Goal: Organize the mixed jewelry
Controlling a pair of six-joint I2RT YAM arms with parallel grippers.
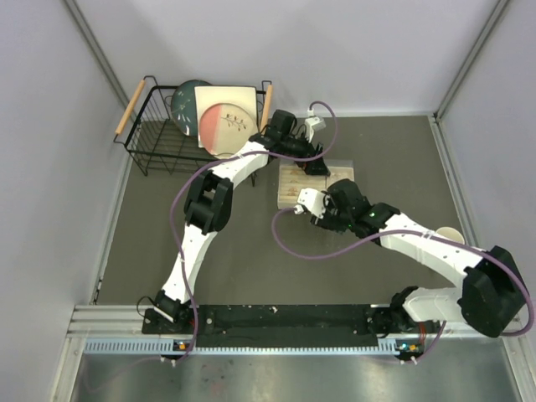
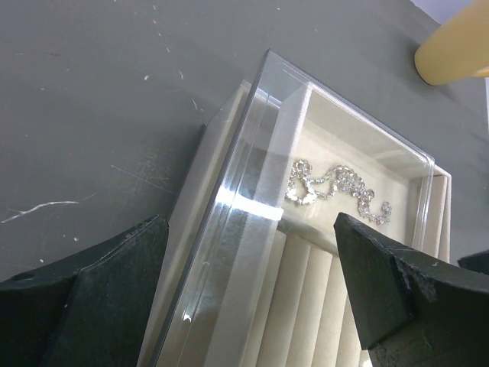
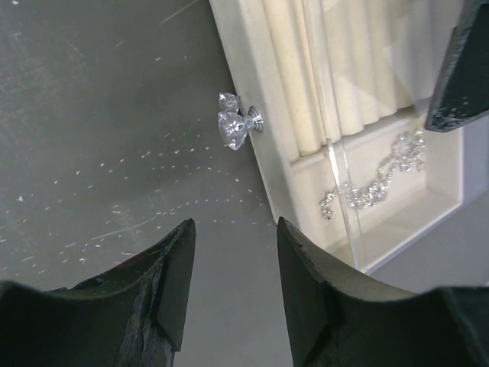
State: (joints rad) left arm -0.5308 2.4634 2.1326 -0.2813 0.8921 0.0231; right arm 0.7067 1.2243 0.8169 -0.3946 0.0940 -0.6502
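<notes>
The thin silver chain lies curled in the end compartment of the beige box. It sits toward 3 o'clock in both wrist views, seen through the clear lid and just beside the padded rolls. The left gripper is over the box with its jaws spread wide, one finger at 8 o'clock and the other at 4 o'clock, holding nothing. The right gripper is beside the box over the grey table, its jaws parted and empty, and the crystal knob on the box wall is at 12 o'clock from the gap between them.
</notes>
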